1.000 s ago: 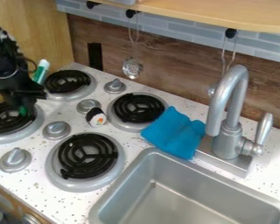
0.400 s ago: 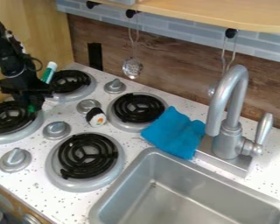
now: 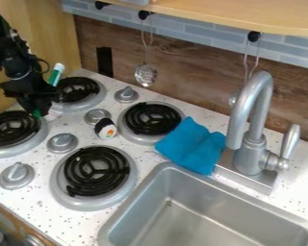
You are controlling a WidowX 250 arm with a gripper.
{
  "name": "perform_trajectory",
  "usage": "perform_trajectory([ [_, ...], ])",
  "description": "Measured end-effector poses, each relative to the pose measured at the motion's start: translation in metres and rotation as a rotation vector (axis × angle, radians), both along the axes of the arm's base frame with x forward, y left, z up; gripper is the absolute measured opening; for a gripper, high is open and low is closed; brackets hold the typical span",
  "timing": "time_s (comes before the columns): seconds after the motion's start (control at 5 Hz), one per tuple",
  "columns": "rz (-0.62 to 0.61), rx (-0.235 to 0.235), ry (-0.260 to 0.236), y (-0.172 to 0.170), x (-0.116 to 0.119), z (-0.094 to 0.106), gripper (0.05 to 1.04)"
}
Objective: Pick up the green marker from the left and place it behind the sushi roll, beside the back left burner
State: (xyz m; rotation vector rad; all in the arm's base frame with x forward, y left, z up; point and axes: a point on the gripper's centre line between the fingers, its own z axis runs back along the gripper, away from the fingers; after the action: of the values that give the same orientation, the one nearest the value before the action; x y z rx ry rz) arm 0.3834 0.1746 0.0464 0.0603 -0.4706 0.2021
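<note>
With pincer (image 3: 37, 107) clamped around a green, white-capped tube (image 3: 56, 76), slants down from upper left. Hangs near two burners (image 3: 12, 129).

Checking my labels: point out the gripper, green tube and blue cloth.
Gripper (image 3: 39, 111), camera view: its lower end.
Green tube (image 3: 55, 75), camera view: middle of its side.
Blue cloth (image 3: 192, 145), camera view: middle of its upper face.
</note>
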Motion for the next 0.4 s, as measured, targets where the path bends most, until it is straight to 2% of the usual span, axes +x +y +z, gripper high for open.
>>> perform_trajectory([
  [0.2,-0.015,-0.008,0.025,-0.0054,0.0062,-0.0124,0.359],
  [0.4,-0.038,0.0,0.034,-0.013,0.0135,-0.0167,0.359],
])
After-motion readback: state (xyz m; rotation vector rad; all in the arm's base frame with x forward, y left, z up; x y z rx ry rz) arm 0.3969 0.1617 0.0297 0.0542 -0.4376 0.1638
